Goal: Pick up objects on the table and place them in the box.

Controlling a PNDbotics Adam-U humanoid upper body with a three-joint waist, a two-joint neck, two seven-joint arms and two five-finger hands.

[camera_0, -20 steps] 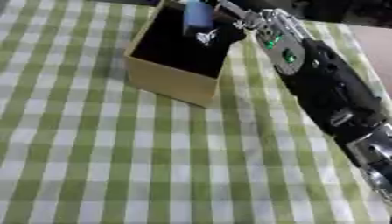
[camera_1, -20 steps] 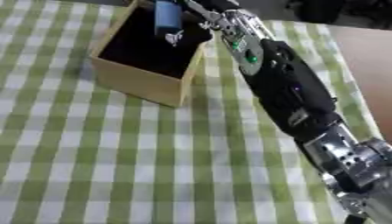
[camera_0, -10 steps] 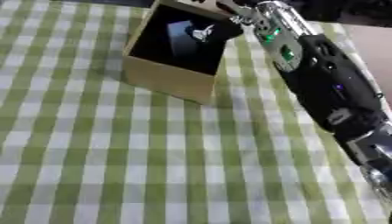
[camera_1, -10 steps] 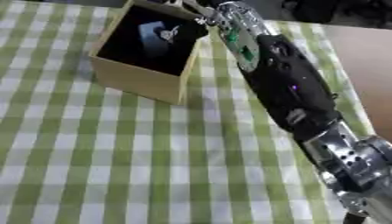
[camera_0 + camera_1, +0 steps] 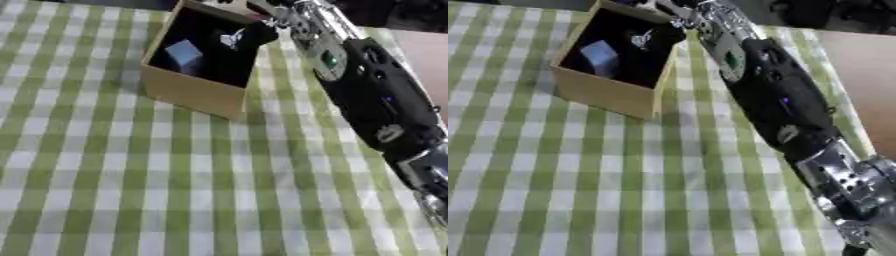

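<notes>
In the left eye view we see the cardboard box [image 5: 197, 95] on the green-checked worktop [image 5: 131, 190]; a pale blue block [image 5: 184, 51] lies inside it, beside our right hand's whitish fingertip [image 5: 231, 39]; our right arm [image 5: 376, 100] reaches to the box's far right corner, and we cannot tell how the right hand [image 5: 267, 7] is set.

In the right eye view the block sits against the dark interior, clear of the hand; we judge the placing done; next we should lift away and look for another object; the left hand does not show.
</notes>
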